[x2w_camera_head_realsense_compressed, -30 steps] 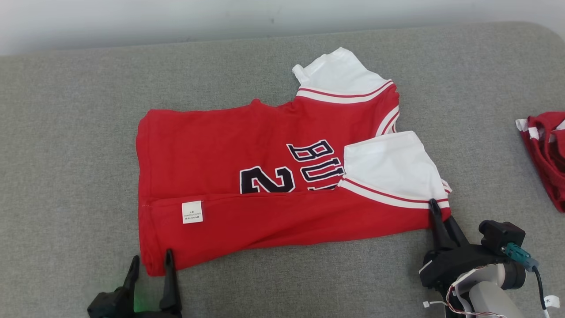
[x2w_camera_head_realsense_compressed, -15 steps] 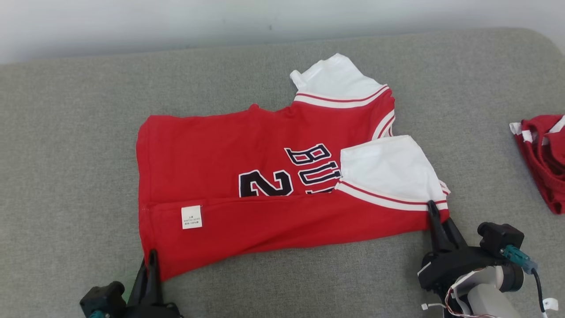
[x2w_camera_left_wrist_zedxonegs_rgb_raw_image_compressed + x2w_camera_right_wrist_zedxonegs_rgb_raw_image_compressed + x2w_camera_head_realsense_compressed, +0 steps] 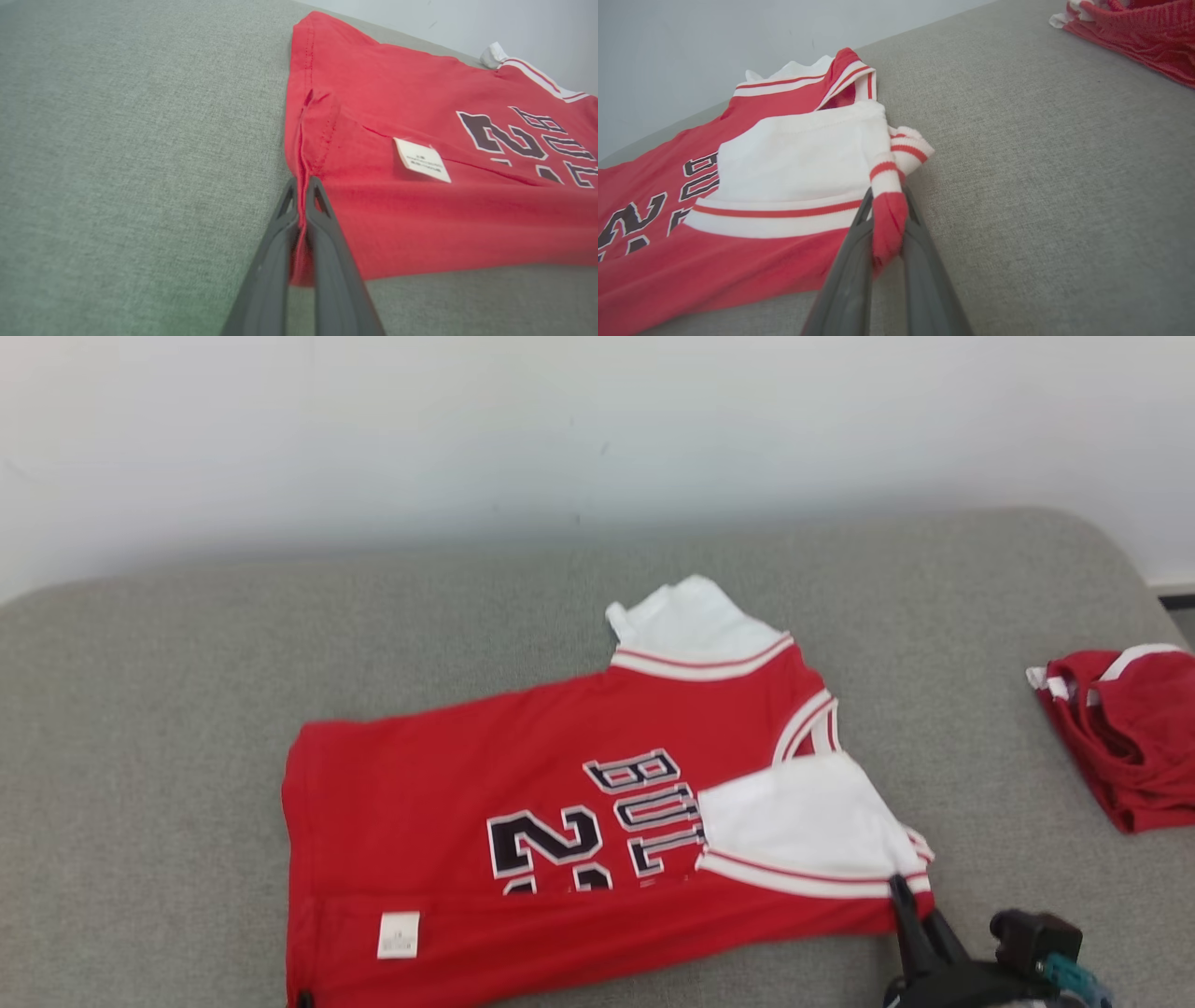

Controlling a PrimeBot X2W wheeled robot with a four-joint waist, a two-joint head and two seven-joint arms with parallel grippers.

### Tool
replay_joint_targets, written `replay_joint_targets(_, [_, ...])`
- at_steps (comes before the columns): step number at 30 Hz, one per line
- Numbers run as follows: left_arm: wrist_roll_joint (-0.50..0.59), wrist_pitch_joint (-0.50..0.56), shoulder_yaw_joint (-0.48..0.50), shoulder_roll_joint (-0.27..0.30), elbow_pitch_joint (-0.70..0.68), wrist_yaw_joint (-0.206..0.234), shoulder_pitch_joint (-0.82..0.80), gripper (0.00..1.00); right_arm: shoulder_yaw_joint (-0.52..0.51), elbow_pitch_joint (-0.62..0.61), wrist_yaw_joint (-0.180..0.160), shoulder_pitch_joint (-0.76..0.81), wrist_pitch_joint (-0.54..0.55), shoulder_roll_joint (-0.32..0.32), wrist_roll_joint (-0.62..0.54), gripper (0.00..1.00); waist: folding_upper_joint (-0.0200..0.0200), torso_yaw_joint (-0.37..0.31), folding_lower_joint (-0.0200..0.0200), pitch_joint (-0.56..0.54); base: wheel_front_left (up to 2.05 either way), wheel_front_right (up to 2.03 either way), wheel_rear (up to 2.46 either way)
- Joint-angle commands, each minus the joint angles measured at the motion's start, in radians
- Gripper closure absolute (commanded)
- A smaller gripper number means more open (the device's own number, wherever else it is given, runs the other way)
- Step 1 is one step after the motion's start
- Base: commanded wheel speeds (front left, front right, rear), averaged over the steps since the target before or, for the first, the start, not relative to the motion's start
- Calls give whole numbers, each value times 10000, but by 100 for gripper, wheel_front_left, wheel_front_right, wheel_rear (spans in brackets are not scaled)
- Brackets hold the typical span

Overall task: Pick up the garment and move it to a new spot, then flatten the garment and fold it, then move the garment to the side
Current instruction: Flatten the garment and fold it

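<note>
The garment (image 3: 560, 803) is a red jersey with white sleeves and dark lettering, lying on the grey cushion with its near long edge folded over, a white tag (image 3: 422, 160) showing on the fold. My left gripper (image 3: 302, 184) is shut on the hem corner at the garment's left end. My right gripper (image 3: 886, 196) is shut on the bunched red and white corner by the near sleeve (image 3: 794, 154). In the head view the right gripper (image 3: 898, 889) touches that corner at the lower right.
A second red and white garment (image 3: 1120, 737) lies crumpled at the right of the grey cushion (image 3: 140, 756), also seen as a red heap (image 3: 1134, 28) beyond my right gripper. A pale wall (image 3: 560, 429) rises behind the cushion's far edge.
The left gripper went from open beside the hem corner to shut on it. The head camera has tilted up, so the whole picture sits lower and the wall shows.
</note>
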Motion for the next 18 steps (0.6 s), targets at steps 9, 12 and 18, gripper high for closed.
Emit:
replay_joint_targets(9, [158, -29, 66, 53, 468, -91, 796, 100, -114, -92, -31, 1162, 3, 62, 54, 100, 0, 125, 1, -863, 0, 0, 0])
replay_joint_targets(12, [134, -29, 6, 55, 561, -63, 697, 100, -91, -7, -31, 1112, 3, 37, -45, 100, 0, 147, 1, -720, 0, 0, 0])
replay_joint_targets(18, [196, -29, -136, 50, 482, 0, 215, 0, -460, -65, -31, 669, 0, -38, -289, 0, 0, 195, 1, -322, 0, 0, 0])
